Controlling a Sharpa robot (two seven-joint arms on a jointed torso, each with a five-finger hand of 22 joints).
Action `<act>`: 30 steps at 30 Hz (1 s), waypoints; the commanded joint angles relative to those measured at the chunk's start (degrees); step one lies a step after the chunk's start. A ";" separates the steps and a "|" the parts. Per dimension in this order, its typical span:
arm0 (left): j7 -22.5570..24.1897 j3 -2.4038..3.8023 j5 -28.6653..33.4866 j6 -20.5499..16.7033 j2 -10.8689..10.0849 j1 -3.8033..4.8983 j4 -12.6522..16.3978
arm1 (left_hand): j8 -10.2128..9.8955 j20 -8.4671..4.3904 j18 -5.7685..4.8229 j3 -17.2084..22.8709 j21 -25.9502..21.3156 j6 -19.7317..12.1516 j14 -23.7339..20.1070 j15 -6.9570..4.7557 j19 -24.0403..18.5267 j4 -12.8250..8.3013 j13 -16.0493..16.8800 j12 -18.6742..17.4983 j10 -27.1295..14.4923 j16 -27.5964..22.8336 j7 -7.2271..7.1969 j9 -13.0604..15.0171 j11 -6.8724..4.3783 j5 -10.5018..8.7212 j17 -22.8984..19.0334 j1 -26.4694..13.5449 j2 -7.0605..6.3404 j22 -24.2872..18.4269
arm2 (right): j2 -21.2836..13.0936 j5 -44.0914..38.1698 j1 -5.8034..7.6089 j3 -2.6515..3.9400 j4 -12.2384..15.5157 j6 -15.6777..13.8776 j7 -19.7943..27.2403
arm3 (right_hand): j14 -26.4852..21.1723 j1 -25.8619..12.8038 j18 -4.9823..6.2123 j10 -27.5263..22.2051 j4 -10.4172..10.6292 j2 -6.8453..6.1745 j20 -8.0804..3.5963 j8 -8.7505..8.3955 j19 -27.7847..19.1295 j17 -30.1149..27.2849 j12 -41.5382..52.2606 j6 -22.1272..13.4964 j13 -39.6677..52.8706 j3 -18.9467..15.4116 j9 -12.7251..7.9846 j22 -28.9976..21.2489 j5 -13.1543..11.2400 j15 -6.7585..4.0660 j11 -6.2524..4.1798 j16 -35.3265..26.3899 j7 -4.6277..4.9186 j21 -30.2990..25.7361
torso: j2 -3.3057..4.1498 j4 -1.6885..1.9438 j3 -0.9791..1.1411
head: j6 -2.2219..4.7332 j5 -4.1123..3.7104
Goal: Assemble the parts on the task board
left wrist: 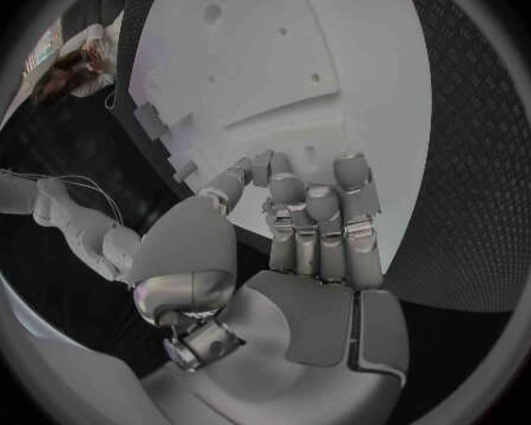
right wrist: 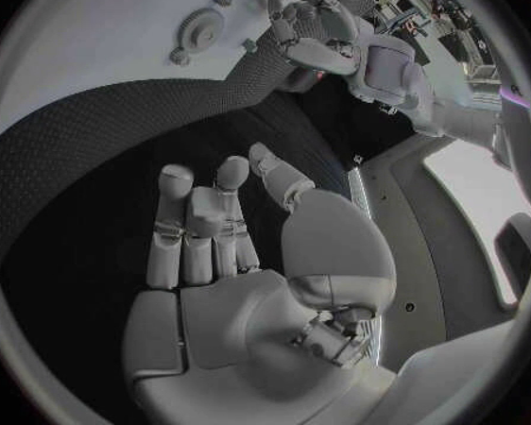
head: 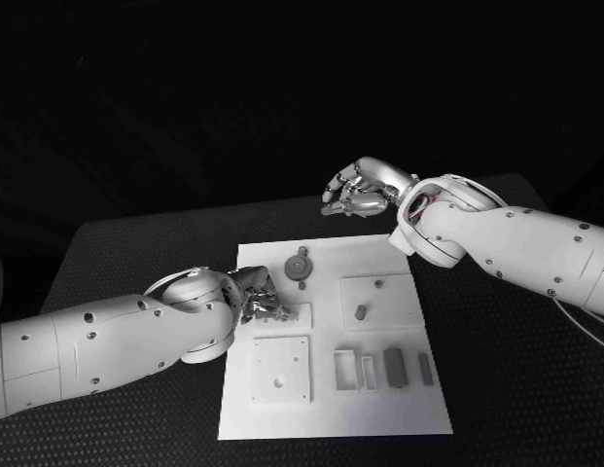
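White and flat, the task board (head: 333, 389) lies in the middle of the black bench (head: 526, 389), its near edge toward the robot. On it lie the grey parts: a round disc part (head: 299, 265) near the far edge, a small oval part (head: 362, 312) on a raised square to the right of the middle, and two upright slab parts (head: 396, 367) side by side in the near right area, next to a pair of open slots. The left robot hand (head: 253, 294) hovers at the board's left edge, just beside the disc, its fingers curled down over a small raised block; whether it grasps anything there cannot be told. The right robot hand (head: 358, 190) hangs above the bench beyond the board's far edge, well apart from the parts, released, fingers loosely bent and holding nothing.
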 commanded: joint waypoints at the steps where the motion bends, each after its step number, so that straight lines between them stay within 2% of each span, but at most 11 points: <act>1: 0.24 0.01 -0.40 -0.31 -0.04 -0.02 0.18 | -0.22 -0.48 0.95 -0.39 -0.20 0.10 -0.10 -0.22 -0.35 0.11 0.07 0.21 -0.25 0.12 0.23 0.05 -0.01 0.13 -0.01 -0.67 0.02 1.10 | 0.04 0.14 -0.03 0.03 0.03 0.56 0.40 | -0.17 -0.70 0.72 -0.36 0.21 -0.02 -0.34 -0.30 0.14 0.03 -0.22 -0.41 0.08 -0.26 0.06 0.83 -0.08 0.17 0.01 -0.28 0.13 -0.34 | 0.01 0.02 0.00 | -0.01 0.03; 11: 0.18 0.03 -0.37 -0.36 -0.53 -0.02 -0.13 | -0.23 -0.48 0.99 -0.65 -0.24 0.17 -0.08 -0.27 -0.32 0.45 0.09 0.25 -0.21 0.16 0.19 0.05 -0.05 0.14 -0.01 -1.02 0.48 1.09 | 0.07 0.15 -0.03 0.03 -0.04 0.61 0.41 | -0.17 -0.71 0.72 -0.36 0.22 -0.02 -0.34 -0.31 0.14 0.03 -0.22 -0.41 0.08 -0.26 0.07 0.84 -0.08 0.17 0.01 -0.29 0.13 -0.35 | 0.03 -0.02 -0.01 | -0.05 0.08; 20: 0.28 0.04 0.66 -0.28 -0.39 -0.02 -0.22 | -0.31 -0.48 1.06 -0.99 -0.37 0.21 -0.12 -0.33 -0.37 1.75 0.10 0.23 -0.24 0.18 0.14 0.02 -0.10 0.26 -0.05 -2.11 1.37 1.07 | 0.08 0.15 -0.03 0.03 -0.04 0.64 0.40 | -0.16 -0.71 0.72 -0.35 0.22 -0.01 -0.34 -0.31 0.15 0.04 -0.22 -0.40 0.08 -0.25 0.08 0.84 -0.08 0.17 0.01 -0.29 0.13 -0.35 | -0.01 0.02 -0.02 | 0.01 0.05; 25: 0.34 0.04 1.60 -0.29 -0.30 -0.02 -0.22 | -0.34 -0.49 1.12 -1.04 -0.39 0.22 -0.14 -0.36 -0.41 2.09 0.11 0.25 -0.26 0.22 0.12 0.03 -0.12 0.45 -0.05 -2.13 2.19 1.11 | 0.05 0.15 -0.03 0.03 -0.05 0.72 0.41 | -0.16 -0.70 0.72 -0.35 0.22 0.00 -0.34 -0.31 0.15 0.04 -0.23 -0.40 0.09 -0.24 0.09 0.84 -0.08 0.17 0.01 -0.29 0.13 -0.35 | -0.02 0.04 0.00 | -0.03 0.02; 30: 0.40 0.05 2.31 -0.26 -0.26 -0.02 -0.24 | -0.36 -0.44 1.13 -1.38 -0.27 0.21 -0.19 -0.35 -0.48 1.27 0.16 0.30 -0.29 0.31 0.16 0.10 -0.12 0.78 -0.04 -1.06 3.95 1.22 | 0.02 0.15 -0.03 0.03 -0.03 0.80 0.40 | -0.16 -0.70 0.72 -0.35 0.22 0.01 -0.35 -0.31 0.15 0.04 -0.23 -0.40 0.09 -0.23 0.10 0.84 -0.08 0.17 0.01 -0.29 0.13 -0.36 | -0.01 0.02 0.03 | -0.05 0.01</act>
